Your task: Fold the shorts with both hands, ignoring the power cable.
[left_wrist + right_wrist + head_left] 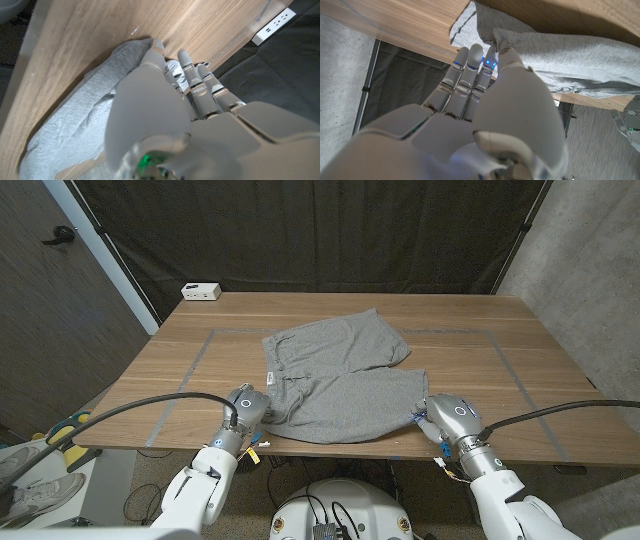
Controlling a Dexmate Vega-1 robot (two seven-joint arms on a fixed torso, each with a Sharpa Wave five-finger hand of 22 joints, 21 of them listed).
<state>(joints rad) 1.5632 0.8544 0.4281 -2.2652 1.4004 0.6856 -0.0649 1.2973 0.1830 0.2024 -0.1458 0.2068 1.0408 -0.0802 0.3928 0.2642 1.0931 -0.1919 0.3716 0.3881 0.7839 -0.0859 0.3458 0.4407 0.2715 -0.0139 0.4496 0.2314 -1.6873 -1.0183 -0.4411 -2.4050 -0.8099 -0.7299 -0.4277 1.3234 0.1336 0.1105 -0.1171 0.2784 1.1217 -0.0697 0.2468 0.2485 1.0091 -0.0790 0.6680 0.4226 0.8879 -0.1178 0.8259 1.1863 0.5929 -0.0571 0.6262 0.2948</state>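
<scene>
Left hand (246, 409) pinches near-left corner of grey jersey shorts (340, 385); right hand (447, 418) nips near-right hem, thumb over cloth. Shorts lie spread mid wooden table (520, 340). Judgement: lift both corners level, carry away together, keep grips tight, avoid dragging far leg

I'm working in what looks like a lab test cell: black curtain backdrop (300, 230) hung behind the wooden bench (500, 330), grey tape lines (505, 360) marking a work zone, white power strip (201, 291) at upper left.
</scene>
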